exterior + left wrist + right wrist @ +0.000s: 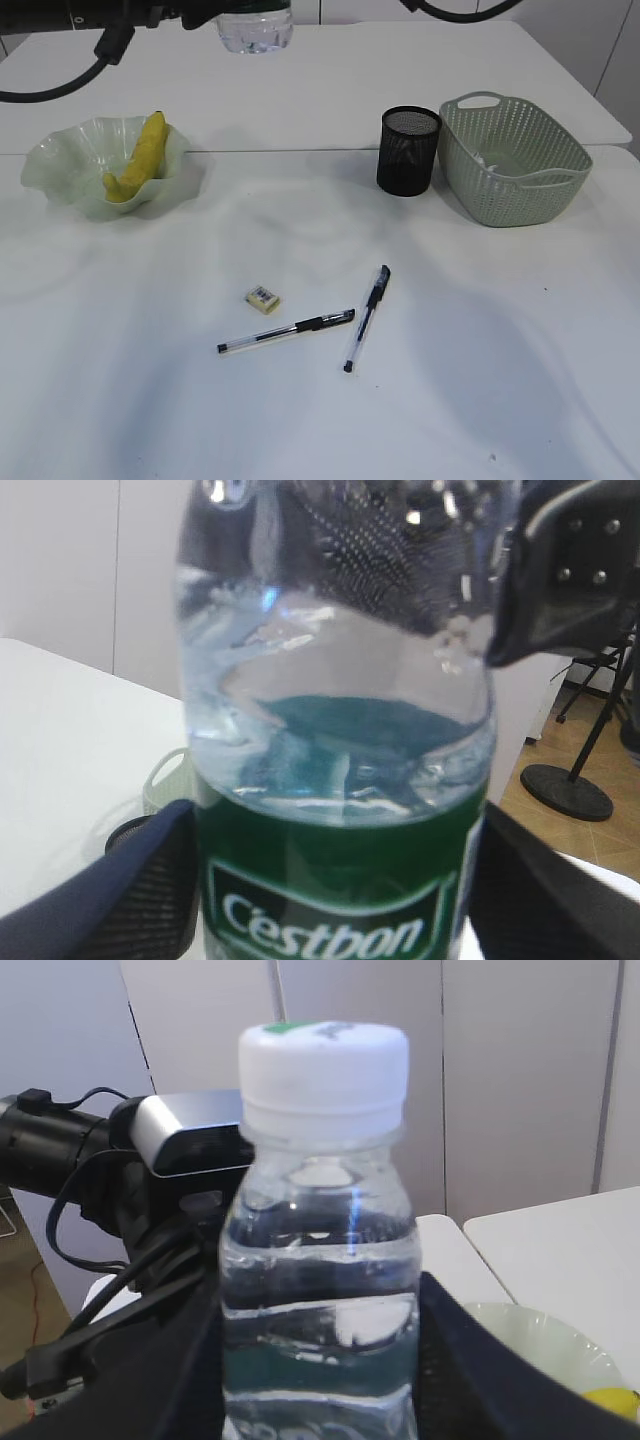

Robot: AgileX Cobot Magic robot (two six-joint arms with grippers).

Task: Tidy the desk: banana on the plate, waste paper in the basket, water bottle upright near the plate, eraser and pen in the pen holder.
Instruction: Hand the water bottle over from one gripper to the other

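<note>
The water bottle point(255, 30), clear with a green label point(330, 900) and a white cap point(322, 1060), hangs upright high above the table's far side. My left gripper point(335, 880) is open around its labelled body. My right gripper point(320, 1360) is shut on the clear part below the cap. The banana point(140, 160) lies in the pale green plate point(50, 160) at the left. A yellow eraser point(262, 298) and two pens point(290, 333) point(367, 317) lie on the table in front. The black mesh pen holder point(408, 150) stands beside the basket point(515, 160). A pale shape inside the basket may be the waste paper.
A seam between two white tables point(300, 150) runs behind the plate and the holder. Black cables point(60, 80) hang at the top left. The plate's rim point(530, 1345) also shows low in the right wrist view.
</note>
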